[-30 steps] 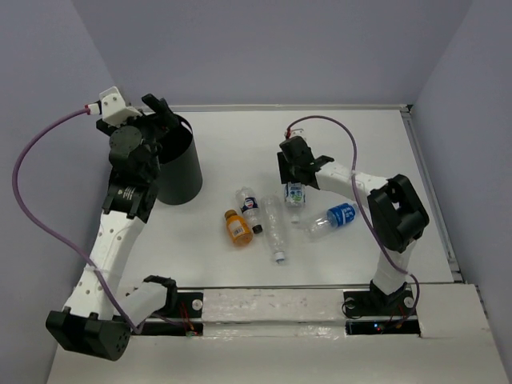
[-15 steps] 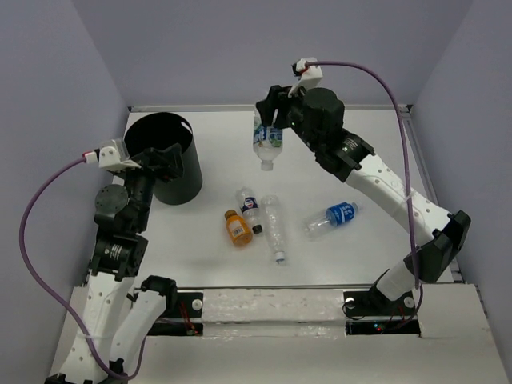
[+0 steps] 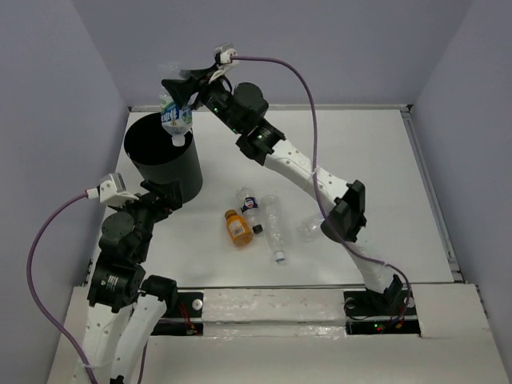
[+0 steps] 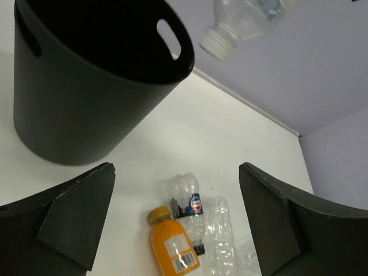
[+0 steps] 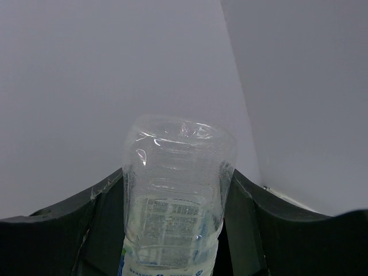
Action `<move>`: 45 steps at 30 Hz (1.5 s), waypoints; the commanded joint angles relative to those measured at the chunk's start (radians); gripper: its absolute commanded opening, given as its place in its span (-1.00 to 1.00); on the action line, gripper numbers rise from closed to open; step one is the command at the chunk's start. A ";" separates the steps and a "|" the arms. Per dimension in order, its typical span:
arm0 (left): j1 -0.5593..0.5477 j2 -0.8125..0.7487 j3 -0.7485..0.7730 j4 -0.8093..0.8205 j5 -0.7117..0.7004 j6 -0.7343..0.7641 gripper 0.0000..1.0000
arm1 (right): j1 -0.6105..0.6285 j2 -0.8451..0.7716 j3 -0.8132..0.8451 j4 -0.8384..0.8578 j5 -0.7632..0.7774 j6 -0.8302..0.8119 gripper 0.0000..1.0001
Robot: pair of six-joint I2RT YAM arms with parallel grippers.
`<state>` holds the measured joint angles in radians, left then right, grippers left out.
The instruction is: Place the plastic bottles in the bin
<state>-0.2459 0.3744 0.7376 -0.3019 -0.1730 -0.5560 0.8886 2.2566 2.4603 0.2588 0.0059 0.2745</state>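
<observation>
Nearest the bases, the left gripper (image 4: pixel 176 169) hangs with its jaws spread wide and nothing between them, just on the near side of the bin (image 3: pixel 164 174). A second ago it was up over the bin's mouth; it has since drawn back and left that opening free.

Mid-table, the orange bottle (image 3: pixel 236 227) lies close beside a small clear bottle with a blue label (image 3: pixel 250 206) and a longer clear bottle (image 3: pixel 275 227). A fourth bottle (image 3: pixel 309 230) shows only partly behind the right arm's elbow. All four sit where they were a second ago.

Farther back is the real change — the right gripper (image 3: pixel 186 88) is partly closed around the base end of a clear plastic bottle (image 3: pixel 176 117), which hangs cap down just to the right of the bin's open rim. A second ago this gripper was down among the bottles on the table, and half a second ago it carried the bottle high over the table's middle.

The carry looks nearly finished — moving left and down into the bin, then letting go, should be all this bottle needs, with four left to collect.
</observation>
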 commanded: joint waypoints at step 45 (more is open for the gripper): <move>-0.460 0.708 -0.224 0.303 -0.048 -0.315 0.98 | -0.093 -0.987 -1.584 -0.165 -0.034 -0.017 0.87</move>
<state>-0.7006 1.0386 0.4637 -0.0391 -0.1287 -0.8730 0.7933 1.3163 0.8764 0.0689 0.0391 0.2310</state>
